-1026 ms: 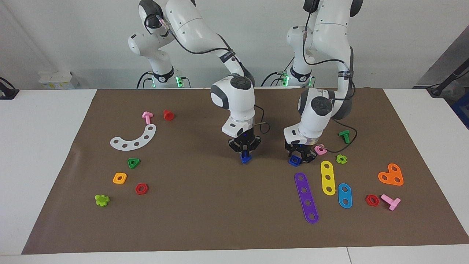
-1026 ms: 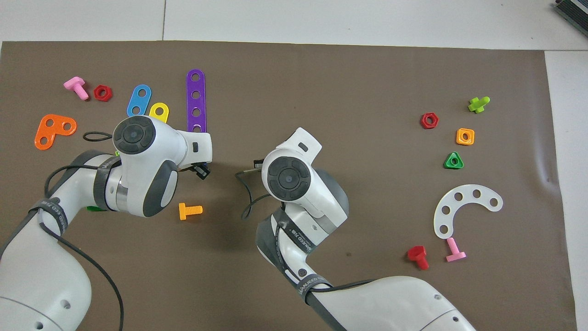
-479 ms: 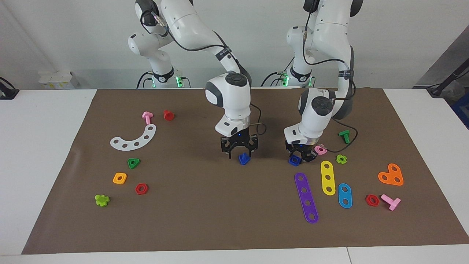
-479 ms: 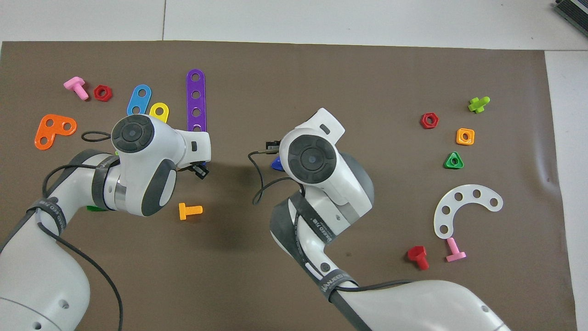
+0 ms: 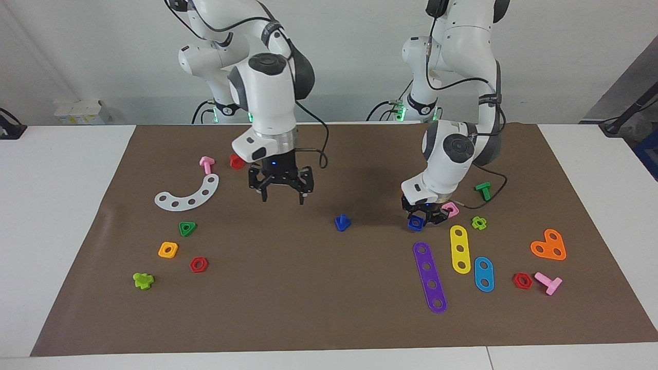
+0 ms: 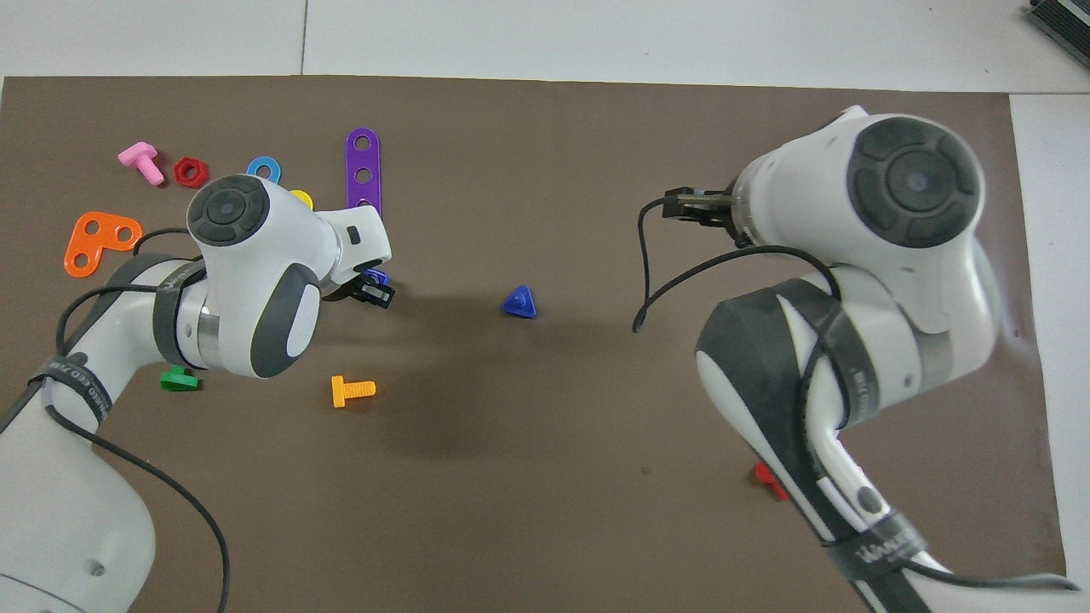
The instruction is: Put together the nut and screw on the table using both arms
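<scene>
The dark-blue screw (image 5: 342,222) stands alone on its triangular head at the middle of the brown mat (image 5: 329,313); it also shows in the overhead view (image 6: 519,302). My right gripper (image 5: 281,198) is open and empty, raised over the mat between the screw and the white arc strip (image 5: 187,194). My left gripper (image 5: 421,220) is down at the mat, shut on the dark-blue square nut (image 5: 415,223), beside the pink square nut (image 5: 451,209). In the overhead view the left wrist hides most of the nut (image 6: 378,277).
Purple (image 5: 430,276), yellow (image 5: 460,249) and blue (image 5: 483,274) strips lie farther from the robots than the left gripper. An orange screw (image 6: 351,390) and a green screw (image 5: 483,191) lie near the left arm. A green triangular nut (image 5: 187,228) and an orange square nut (image 5: 168,250) lie toward the right arm's end.
My right gripper let go of the blue screw at the mat's middle, rose and swung toward its own end of the table. The left gripper stayed at the nut.
</scene>
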